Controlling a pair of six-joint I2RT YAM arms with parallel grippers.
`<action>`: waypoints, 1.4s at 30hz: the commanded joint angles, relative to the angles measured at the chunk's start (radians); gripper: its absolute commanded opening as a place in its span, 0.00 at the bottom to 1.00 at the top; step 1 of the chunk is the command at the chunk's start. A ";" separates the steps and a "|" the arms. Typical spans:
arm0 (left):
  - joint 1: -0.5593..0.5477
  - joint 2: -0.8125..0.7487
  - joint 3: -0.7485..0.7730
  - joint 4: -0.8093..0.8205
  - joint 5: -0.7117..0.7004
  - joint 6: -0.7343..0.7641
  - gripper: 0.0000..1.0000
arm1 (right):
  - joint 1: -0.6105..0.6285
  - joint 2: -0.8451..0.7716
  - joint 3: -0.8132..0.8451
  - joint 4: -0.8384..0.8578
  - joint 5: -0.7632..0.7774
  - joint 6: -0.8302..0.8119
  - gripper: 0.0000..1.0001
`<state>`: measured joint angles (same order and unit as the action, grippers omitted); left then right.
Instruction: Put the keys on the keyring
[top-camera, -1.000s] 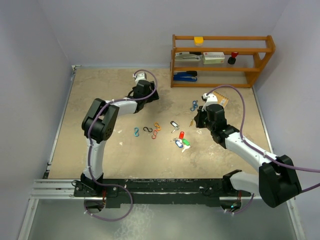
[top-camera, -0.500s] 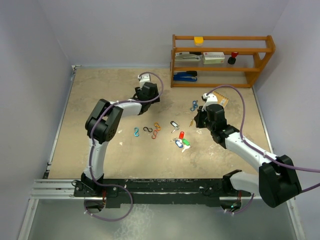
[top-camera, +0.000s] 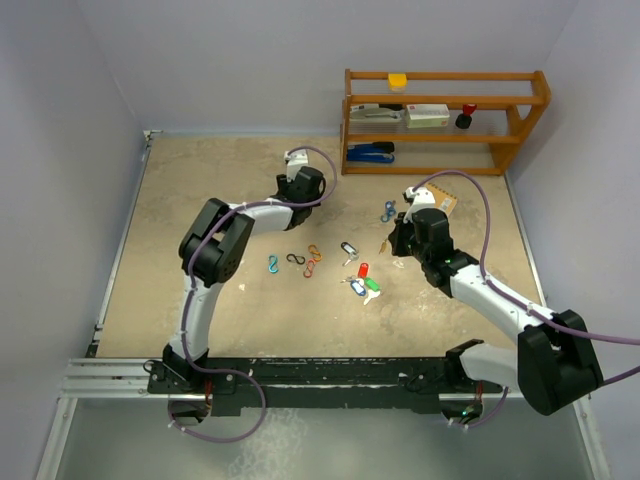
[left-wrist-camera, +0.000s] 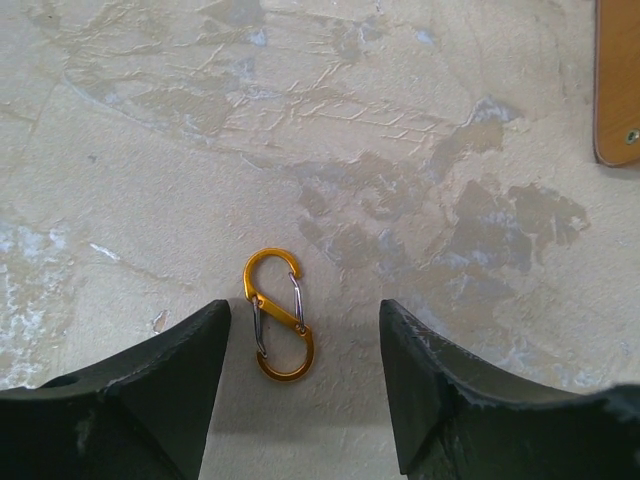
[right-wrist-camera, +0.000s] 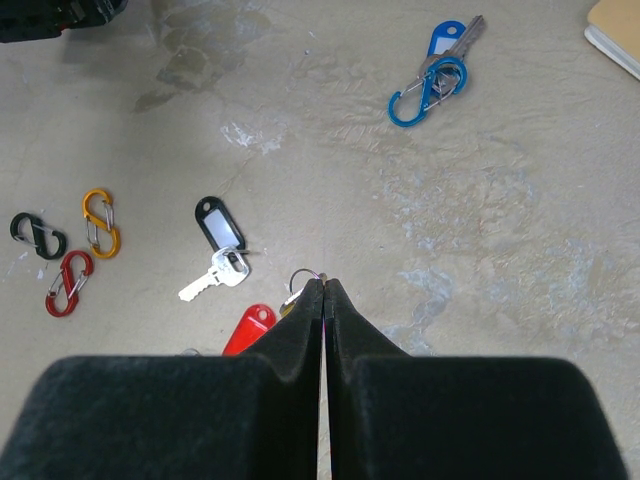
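Orange metal, an S-shaped clip (left-wrist-camera: 277, 313) lies flat on the mottled beige tabletop (left-wrist-camera: 420, 150) in the lower middle of the left wrist view. It sits between the dark fingers of the left gripper (left-wrist-camera: 303, 325), whose jaws stand apart on either side of the clip without touching it. A corner of the wooden shelf (left-wrist-camera: 617, 80) shows at the upper right edge. In the top view most of the small keys with coloured plastic tags (top-camera: 362, 282) lie clustered at the centre of the frame, red, green and blue tags close together, with a black-tagged silver key (top-camera: 348, 248) just above them. The right gripper (right-wrist-camera: 324, 288) hangs behind and to the right of this cluster, jaws pressed fully together. A small silver ring (right-wrist-camera: 303, 279) sits just left of its tips; whether the tips pinch it cannot be told. A red tag (right-wrist-camera: 250, 328) lies just below and left of the ring. At the upper right of the right wrist view a blue-tagged key (right-wrist-camera: 447, 38) hangs on a blue clip (right-wrist-camera: 425, 95). At its left edge a second orange clip (right-wrist-camera: 100, 222), a red clip (right-wrist-camera: 68, 282) and a dark clip (right-wrist-camera: 38, 235) lie close together.
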<state>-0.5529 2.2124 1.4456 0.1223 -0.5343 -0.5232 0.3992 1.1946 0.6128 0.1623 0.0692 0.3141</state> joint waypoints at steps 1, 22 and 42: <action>-0.002 0.062 0.014 -0.122 -0.042 0.019 0.57 | 0.006 -0.023 -0.005 0.019 0.015 -0.006 0.00; -0.002 0.083 0.021 -0.132 -0.052 0.023 0.14 | 0.006 -0.026 -0.007 0.016 0.014 -0.003 0.00; -0.021 -0.209 -0.185 -0.006 0.257 0.050 0.00 | 0.011 0.013 0.018 0.037 -0.002 -0.038 0.00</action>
<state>-0.5552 2.1174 1.3231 0.1146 -0.4789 -0.4858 0.3996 1.1984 0.6128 0.1635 0.0761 0.2958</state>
